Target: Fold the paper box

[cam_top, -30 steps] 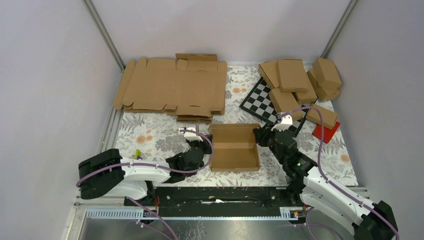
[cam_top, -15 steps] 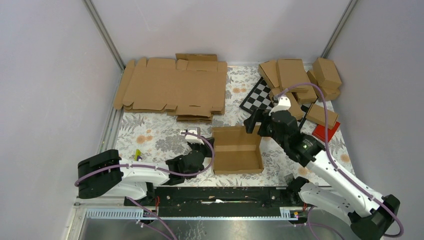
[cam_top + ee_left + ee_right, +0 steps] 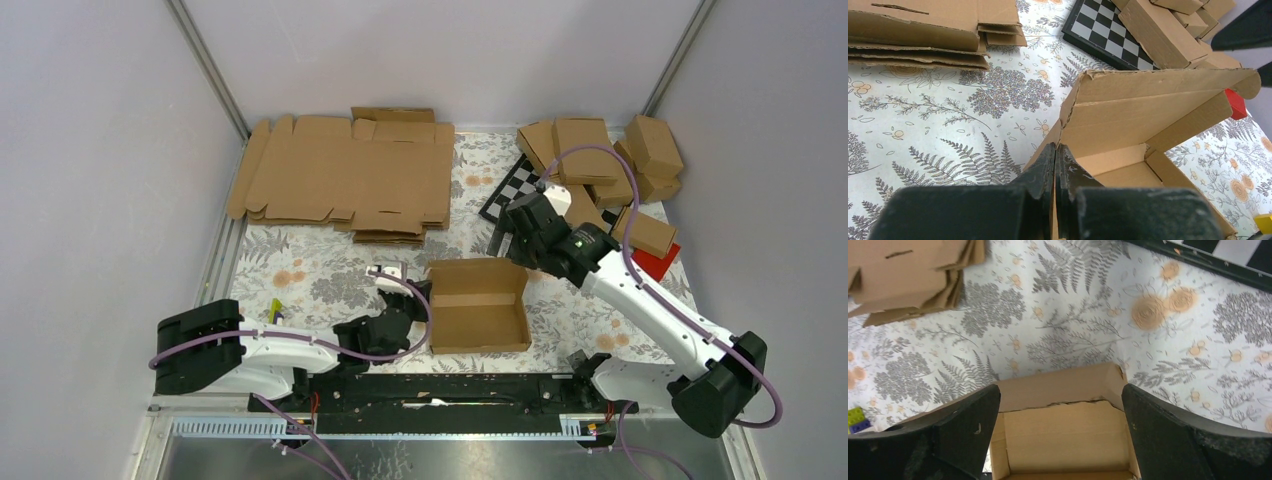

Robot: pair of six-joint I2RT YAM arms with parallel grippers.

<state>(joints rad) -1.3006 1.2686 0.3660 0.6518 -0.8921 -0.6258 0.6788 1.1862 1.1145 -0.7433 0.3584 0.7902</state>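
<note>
The plain brown cardboard box (image 3: 478,318), half formed into an open tray, sits on the floral-patterned table (image 3: 300,270) close to the middle of its near edge. As far as I can judge, its long axis runs left to right. My left gripper (image 3: 420,312) reaches in low from the near-left corner, forearm almost flat on the table. The wrist view shows its jaws clenched on the box's left wall, the thin card pinched between them. What matters for the next move is the far wall. It stands up, leaning a little, and the right gripper (image 3: 512,236) hangs over its right end, on the far-edge side of the tray, arm stretched well forward and wrist pitched down. In the right wrist view the jaws are spread wide, one finger to either side of that wall's top edge; I can't tell whether either touches it. The right arm is the nearer one to that wall, so I judge it should tuck the wall inward while the left anchors the tray. The black-and-white chequered board (image 3: 510,190) lies just behind the right gripper, toward the far-right corner.
</note>
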